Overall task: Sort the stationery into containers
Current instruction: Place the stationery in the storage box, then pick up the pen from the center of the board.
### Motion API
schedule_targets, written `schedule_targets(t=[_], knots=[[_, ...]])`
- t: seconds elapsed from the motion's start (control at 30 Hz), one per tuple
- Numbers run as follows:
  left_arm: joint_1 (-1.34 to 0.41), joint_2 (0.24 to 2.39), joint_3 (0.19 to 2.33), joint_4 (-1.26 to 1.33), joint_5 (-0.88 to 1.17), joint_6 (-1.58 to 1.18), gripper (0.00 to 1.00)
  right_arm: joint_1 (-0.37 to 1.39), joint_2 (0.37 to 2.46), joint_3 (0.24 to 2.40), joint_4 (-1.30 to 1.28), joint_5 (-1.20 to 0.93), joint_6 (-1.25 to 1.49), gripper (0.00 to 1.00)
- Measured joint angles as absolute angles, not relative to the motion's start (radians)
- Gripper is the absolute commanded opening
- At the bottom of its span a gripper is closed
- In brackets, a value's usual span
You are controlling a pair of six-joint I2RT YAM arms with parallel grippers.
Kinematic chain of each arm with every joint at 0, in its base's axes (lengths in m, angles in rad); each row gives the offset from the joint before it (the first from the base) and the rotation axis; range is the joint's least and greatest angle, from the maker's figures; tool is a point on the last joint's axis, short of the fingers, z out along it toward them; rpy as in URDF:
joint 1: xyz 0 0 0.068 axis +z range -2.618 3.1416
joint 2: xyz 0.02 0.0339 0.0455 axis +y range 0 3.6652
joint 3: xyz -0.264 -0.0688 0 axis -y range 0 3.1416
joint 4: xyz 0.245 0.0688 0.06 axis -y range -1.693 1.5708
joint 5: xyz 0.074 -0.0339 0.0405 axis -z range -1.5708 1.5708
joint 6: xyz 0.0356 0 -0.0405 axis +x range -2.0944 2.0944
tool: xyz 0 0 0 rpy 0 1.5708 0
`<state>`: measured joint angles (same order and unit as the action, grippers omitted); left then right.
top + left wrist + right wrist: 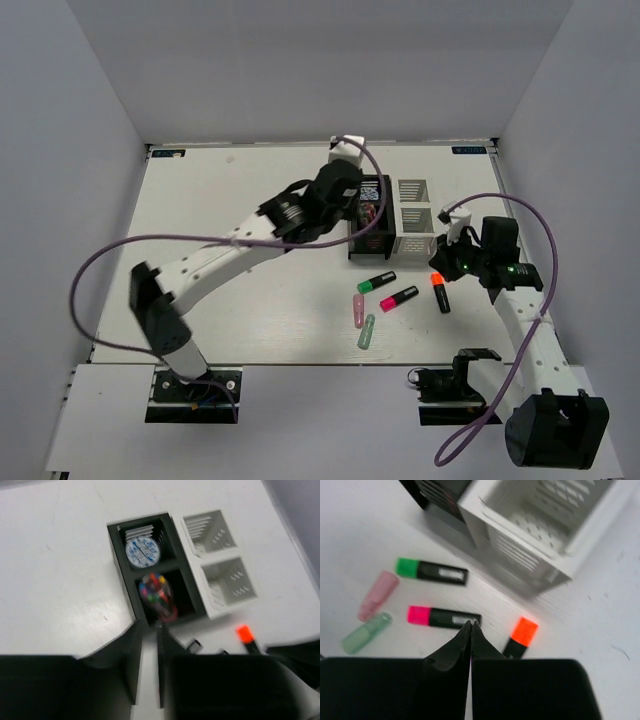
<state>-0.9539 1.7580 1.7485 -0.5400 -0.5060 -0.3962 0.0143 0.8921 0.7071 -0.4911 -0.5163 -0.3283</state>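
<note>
The black slatted organizer [120, 565] holds the blue-white tape roll [143, 551] in its far compartment and a bundle of many-coloured pens or crayons in its near one. My left gripper [149, 630] hovers over its near edge [360, 228], slightly open and empty. The white mesh organizer [413, 215] stands beside it, and both its compartments [220, 560] look empty. My right gripper [471, 625] is shut and empty near the orange-capped highlighter. The orange-capped highlighter [520, 636], pink-capped highlighter, green-capped highlighter [432, 571], pink capsule [377, 595] and green capsule [366, 632] lie on the table.
The loose stationery lies in a cluster just in front of the two organizers, with the capsules [358, 309] nearest the table's front edge. White walls enclose the table at the back and sides. Purple cables loop off both arms.
</note>
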Motion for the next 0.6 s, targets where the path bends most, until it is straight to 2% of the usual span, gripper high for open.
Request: schedule_targets(t=[0.03, 0.07, 0.13, 0.17, 0.27, 0.4, 0.6], knots=[[-0.955, 1.699, 1.705, -0.558, -0.485, -0.405, 0.52, 0.014, 0.903, 0.712, -0.516, -0.477, -0.344, 0.18], [-0.958, 1.628, 1.649, -0.572, -0.456, -0.414, 0.73, 0.014, 0.917, 0.712, -0.537, -0.441, -0.356, 0.47], [-0.96, 1.475, 1.499, -0.592, -0.402, -0.417, 0.87, 0.014, 0.947, 0.708, -0.58, -0.379, -0.387, 0.69], [-0.959, 1.399, 1.418, -0.595, -0.38, -0.414, 0.93, 0.014, 0.957, 0.698, -0.588, -0.357, -0.402, 0.75], [-0.949, 1.182, 1.153, -0.619, -0.331, -0.399, 0.96, 0.014, 0.96, 0.627, -0.592, -0.302, -0.438, 0.77], [-0.909, 1.007, 0.904, -0.668, -0.291, -0.384, 0.96, 0.015, 0.966, 0.542, -0.578, -0.236, -0.44, 0.7], [-0.791, 0.829, 0.758, -0.703, -0.215, -0.385, 0.96, 0.015, 1.049, 0.488, -0.453, -0.134, -0.419, 0.64]])
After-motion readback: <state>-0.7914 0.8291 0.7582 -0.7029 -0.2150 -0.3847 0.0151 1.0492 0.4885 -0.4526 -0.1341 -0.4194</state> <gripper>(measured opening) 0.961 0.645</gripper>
